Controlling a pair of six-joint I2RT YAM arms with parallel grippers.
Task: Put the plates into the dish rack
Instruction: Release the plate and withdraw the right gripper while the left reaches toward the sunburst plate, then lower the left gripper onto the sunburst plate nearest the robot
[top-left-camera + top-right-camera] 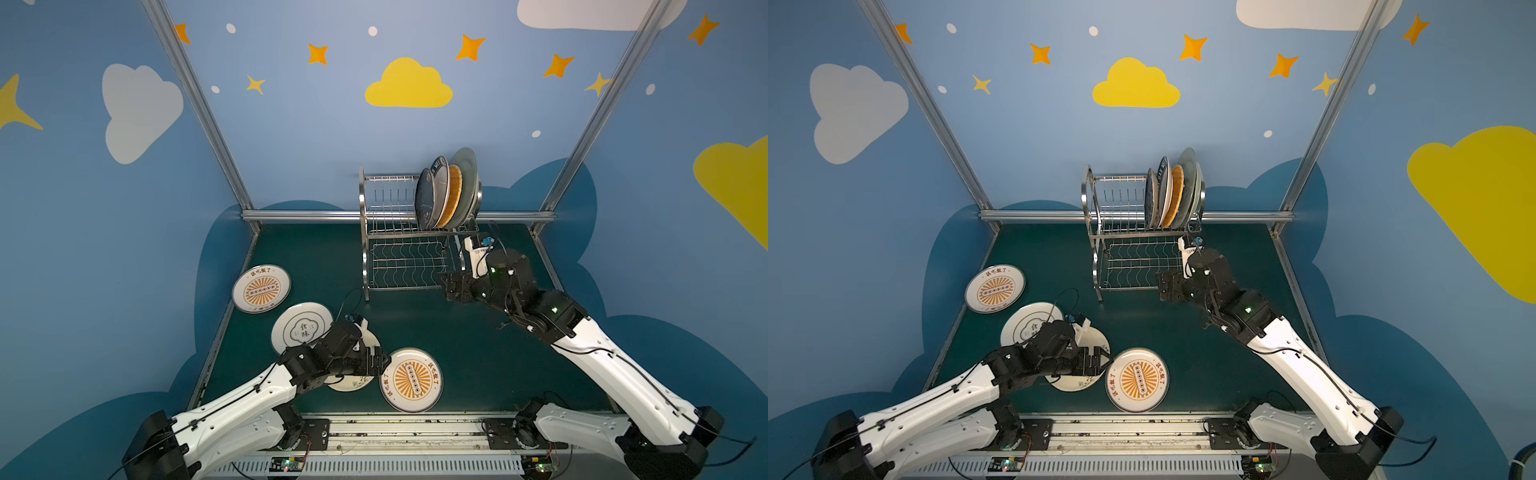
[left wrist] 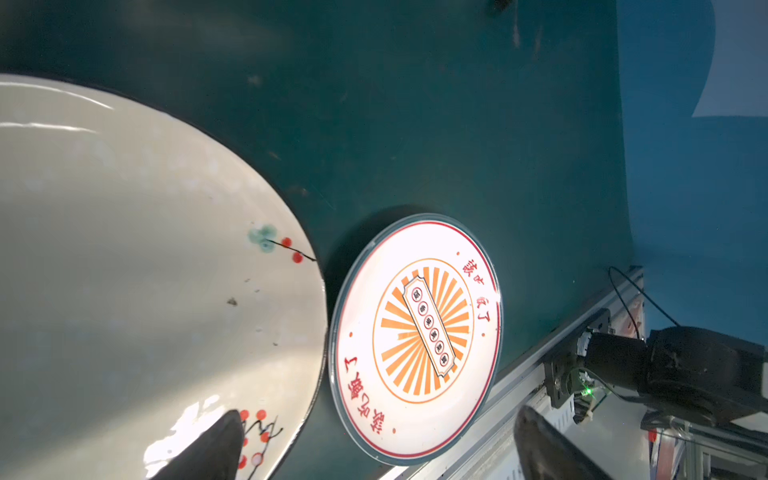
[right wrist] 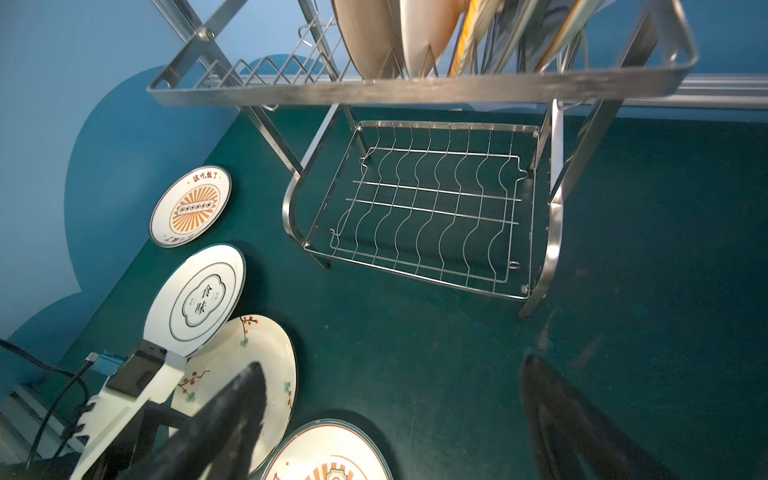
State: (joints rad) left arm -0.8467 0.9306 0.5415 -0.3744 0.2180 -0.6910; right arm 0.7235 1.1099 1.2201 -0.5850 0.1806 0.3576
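Observation:
The steel dish rack (image 1: 363, 232) (image 1: 1090, 224) (image 3: 415, 89) stands at the back of the table. Several plates (image 1: 446, 191) (image 1: 1173, 195) stand on edge at the right end of its upper tier. Its wavy lower shelf (image 3: 432, 208) holds nothing. Lying flat on the mat are a sunburst plate (image 1: 261, 289), a cloud-emblem plate (image 1: 301, 328), a cream floral plate (image 1: 353, 384) (image 2: 145, 270) and a second sunburst plate (image 1: 411, 380) (image 2: 415, 336). My left gripper (image 1: 384, 365) (image 2: 378, 449) is open above the floral plate's right rim, beside the second sunburst plate. My right gripper (image 1: 446, 289) (image 3: 395, 374) is open and empty in front of the rack.
An aluminium rail (image 1: 395, 432) with both arm bases runs along the front edge. A metal bar (image 1: 291, 215) and two slanted posts frame the back, and blue walls close in the sides. Bare green mat (image 1: 478, 353) lies between the rack and the second sunburst plate.

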